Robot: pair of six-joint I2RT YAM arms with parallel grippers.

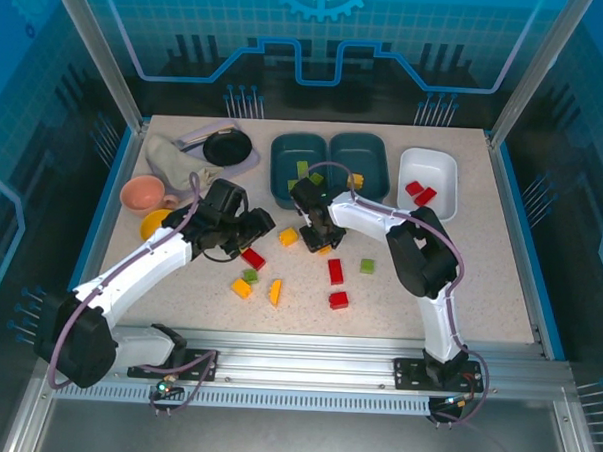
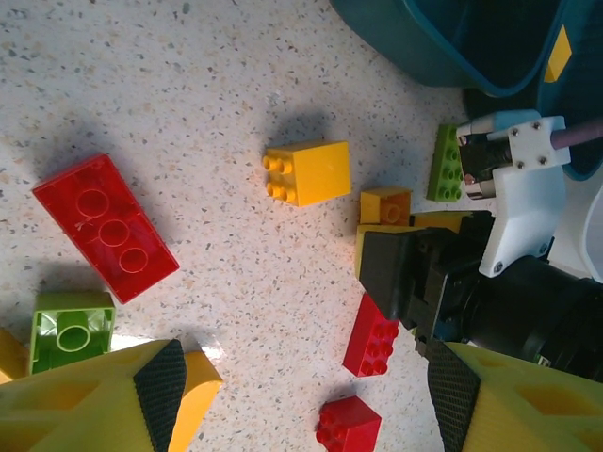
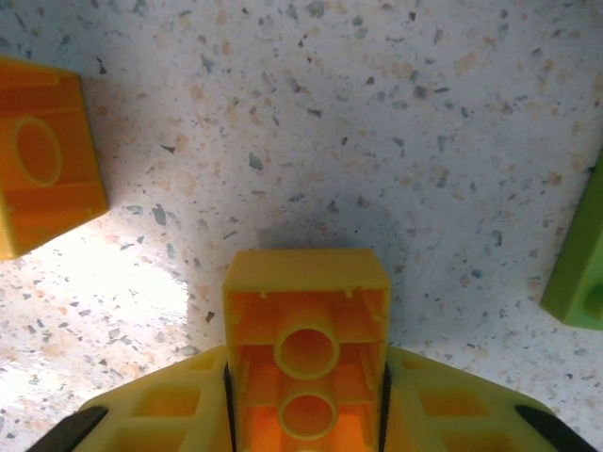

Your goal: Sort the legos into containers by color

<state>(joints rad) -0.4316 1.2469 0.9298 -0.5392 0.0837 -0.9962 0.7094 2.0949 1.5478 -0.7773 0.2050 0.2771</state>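
My right gripper is shut on an orange-yellow oblong brick, held underside up just above the table, near the table's centre in the top view. My left gripper hangs open over loose legos, with its dark pads wide apart. Below it lie a red oblong brick, two smaller red bricks, a yellow brick and a green brick. The left teal tub holds green bricks, the right teal tub a yellow one, and the white tub red ones.
A pink bowl, a yellow bowl, a black dish and a cloth crowd the back left. More bricks lie toward the front: yellow, red, green. The two grippers hang close together.
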